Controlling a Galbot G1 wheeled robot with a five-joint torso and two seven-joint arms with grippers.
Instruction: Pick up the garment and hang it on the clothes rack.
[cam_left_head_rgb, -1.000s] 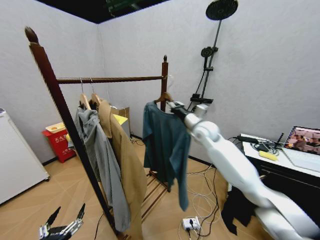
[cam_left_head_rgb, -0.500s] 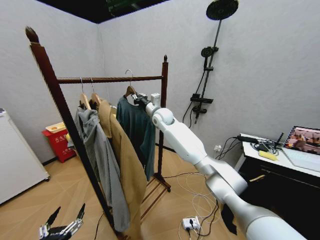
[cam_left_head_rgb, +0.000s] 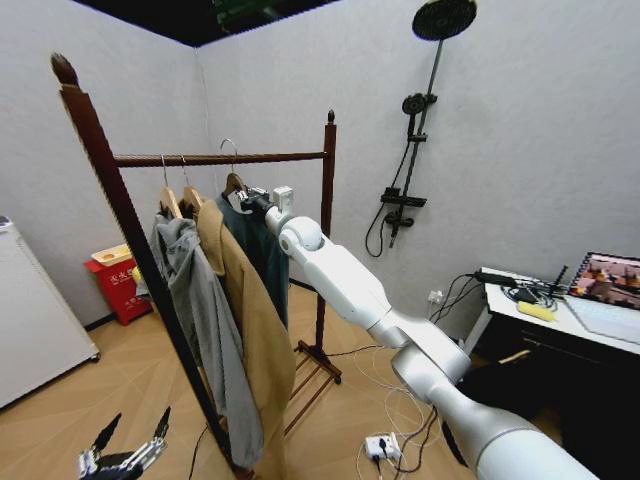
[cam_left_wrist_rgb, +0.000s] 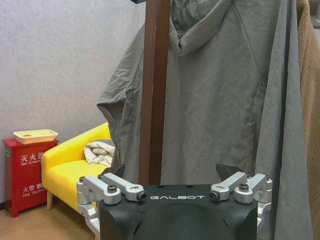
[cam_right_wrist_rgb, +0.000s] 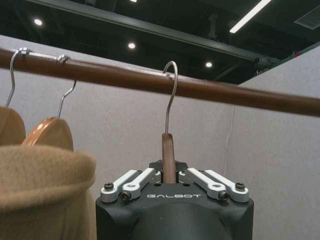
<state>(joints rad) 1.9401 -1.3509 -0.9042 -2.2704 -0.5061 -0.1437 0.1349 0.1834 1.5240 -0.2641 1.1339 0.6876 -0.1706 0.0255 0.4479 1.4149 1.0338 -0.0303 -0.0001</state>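
Garment (cam_left_head_rgb: 258, 250) position: held up at the top rail of the clothes rack (cam_left_head_rgb: 215, 158), beside the long tan coat (cam_left_head_rgb: 250, 320), on a wooden hanger (cam_right_wrist_rgb: 169, 155).

Nearest the camera, the left gripper (cam_left_head_rgb: 124, 455) is parked low by the floor, in front of the near rack post. Its fingers (cam_left_wrist_rgb: 120, 185) are spread wide apart and grip nothing. Directly ahead of it stand the post and the grey hoodie (cam_left_wrist_rgb: 225, 100); a yellow sofa (cam_left_wrist_rgb: 75, 165) and a red cabinet (cam_left_wrist_rgb: 27, 170) lie beyond.

Farther out, the right arm (cam_left_head_rgb: 350, 290) is extended up toward the rail. The right gripper (cam_left_head_rgb: 256, 203) has its jaws closed tightly on the neck of the wooden hanger. The metal hook (cam_right_wrist_rgb: 171, 95) rises from the hanger and its curve sits at the rail; whether it bears on the rail cannot be told. Two other hanger hooks are on the same rail alongside.

Behind the rack, a shower fixture (cam_left_head_rgb: 425, 110) is mounted on the far wall.
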